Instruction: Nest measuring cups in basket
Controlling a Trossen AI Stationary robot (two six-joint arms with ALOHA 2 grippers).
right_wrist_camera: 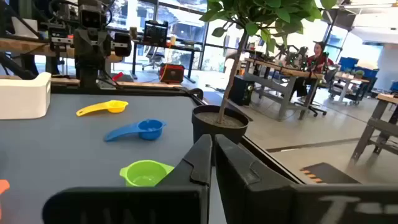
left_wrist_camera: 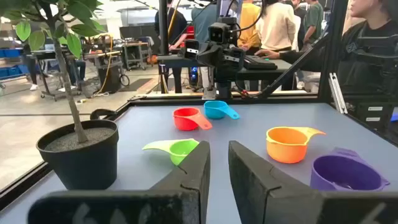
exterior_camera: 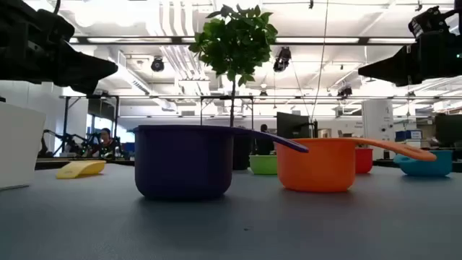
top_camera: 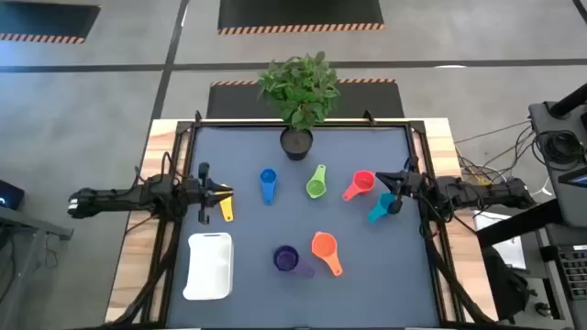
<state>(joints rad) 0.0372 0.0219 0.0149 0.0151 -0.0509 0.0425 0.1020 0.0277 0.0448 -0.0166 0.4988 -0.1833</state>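
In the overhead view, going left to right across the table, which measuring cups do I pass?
Yellow cup → blue cup → purple cup → green cup → orange cup → red-pink cup → teal cup.

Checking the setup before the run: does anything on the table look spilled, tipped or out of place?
Nothing stands out. The basket sits flat and empty, the potted plant stands upright, and the seven measuring cups lie scattered singly on the mat, none visibly damaged.
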